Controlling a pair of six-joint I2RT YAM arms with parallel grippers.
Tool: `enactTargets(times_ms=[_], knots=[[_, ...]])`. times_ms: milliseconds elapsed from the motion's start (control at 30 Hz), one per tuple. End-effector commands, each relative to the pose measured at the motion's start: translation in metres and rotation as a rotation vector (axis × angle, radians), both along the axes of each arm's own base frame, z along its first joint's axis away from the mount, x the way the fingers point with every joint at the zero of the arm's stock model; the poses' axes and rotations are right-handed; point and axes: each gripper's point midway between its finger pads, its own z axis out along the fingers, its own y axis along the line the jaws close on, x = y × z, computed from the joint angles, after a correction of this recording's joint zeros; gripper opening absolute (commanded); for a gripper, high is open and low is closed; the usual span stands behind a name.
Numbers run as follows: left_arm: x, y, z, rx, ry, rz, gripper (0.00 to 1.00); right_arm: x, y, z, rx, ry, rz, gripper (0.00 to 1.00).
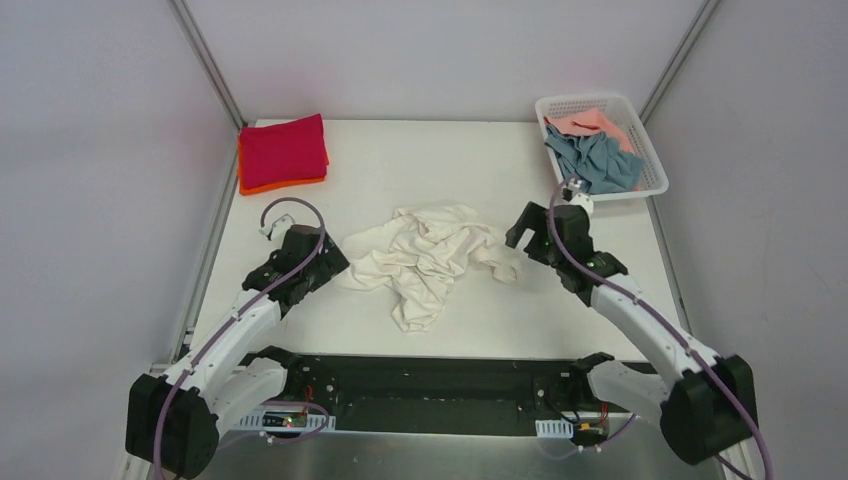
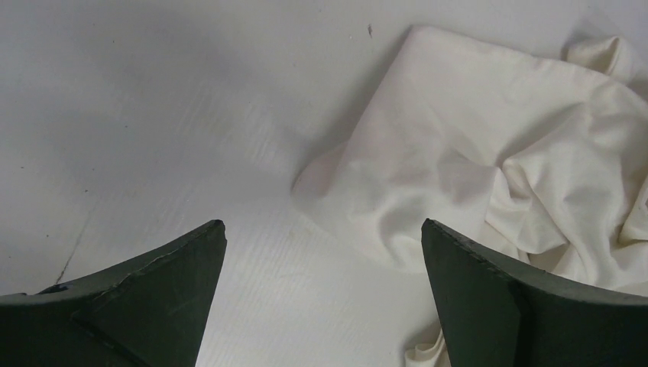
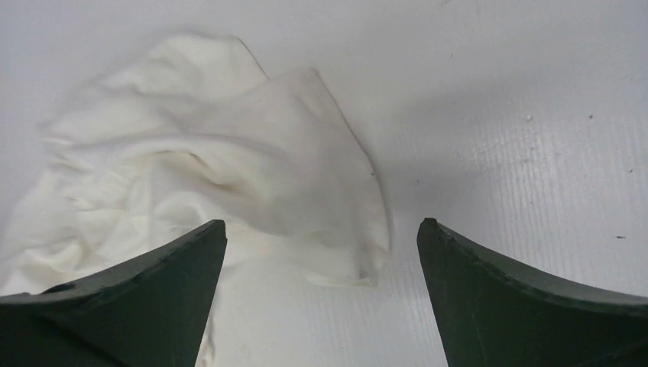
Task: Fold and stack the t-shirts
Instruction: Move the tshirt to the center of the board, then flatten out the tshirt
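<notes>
Item: one large cream-white crumpled cloth t-shirt [image 1: 425,262], unfolded, heaped at the middle of the white table [image 1: 450,150], between the two arms. Left gripper [image 2: 322,222]: fingers spread wide, holding nothing, poised just beside the shirt's left edge. Right gripper [image 3: 321,222]: fingers likewise spread, empty, above the shirt's right-hand corner, which lies flat on the table. Far left corner: a folded crimson red cloth t-shirt [image 1: 283,148] stacked on a folded orange cloth t-shirt [image 1: 282,186]. Far right corner: a white plastic mesh basket [image 1: 655,170] containing a rumpled grey-blue cloth t-shirt [image 1: 597,160] and, behind it, a salmon pink cloth t-shirt [image 1: 590,123].
</notes>
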Motion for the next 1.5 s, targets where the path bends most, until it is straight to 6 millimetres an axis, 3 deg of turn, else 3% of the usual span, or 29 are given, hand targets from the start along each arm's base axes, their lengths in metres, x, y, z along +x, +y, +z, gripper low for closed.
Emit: enactTargets(times_ms=[0,233,467,533,600,667,833,867,933,967,1067,1133,1300,1467], knots=[[0.0,0.0,-0.01,-0.078,0.011,0.015,0.99,-0.011,-0.016,0.059,0.104,-0.163,-0.109,0.99],[0.016,-0.017,-0.027,-0.223,0.011,-0.047,0.98,-0.039,-0.016,0.038,0.18,-0.193,-0.074,0.99],[0.032,-0.036,-0.044,-0.277,0.042,-0.119,0.85,-0.02,-0.007,0.009,0.173,-0.16,-0.059,0.99],[0.037,-0.041,-0.049,-0.288,0.05,-0.142,0.72,-0.008,0.002,0.002,0.175,-0.158,-0.018,0.99],[0.041,-0.045,-0.054,-0.294,0.063,-0.166,0.47,0.003,0.011,-0.005,0.169,-0.159,0.027,0.97],[0.044,-0.047,-0.057,-0.294,0.074,-0.174,0.0,0.014,0.018,-0.014,0.17,-0.135,0.05,0.94],[0.05,-0.042,-0.052,-0.265,0.04,-0.162,0.0,0.022,0.043,-0.033,0.231,-0.038,0.156,0.72],[0.051,-0.04,-0.05,-0.255,0.029,-0.157,0.0,0.023,0.046,-0.037,0.241,-0.032,0.161,0.63],[0.054,-0.036,-0.042,-0.238,-0.007,-0.154,0.0,0.024,0.047,-0.039,0.248,-0.034,0.162,0.3],[0.055,-0.035,-0.037,-0.23,-0.026,-0.155,0.0,0.025,0.047,-0.037,0.247,-0.043,0.159,0.2],[0.062,-0.03,-0.016,-0.204,-0.098,-0.152,0.0,0.028,0.041,-0.02,0.234,-0.095,0.142,0.01],[0.068,-0.027,0.008,-0.186,-0.163,-0.151,0.0,0.031,0.037,0.004,0.216,-0.15,0.14,0.0],[0.074,-0.004,0.087,-0.083,-0.343,-0.1,0.0,0.027,0.015,0.085,0.148,-0.32,0.106,0.0],[0.064,0.011,0.19,-0.031,-0.566,-0.078,0.0,0.008,-0.004,0.18,0.098,-0.508,0.104,0.0]])
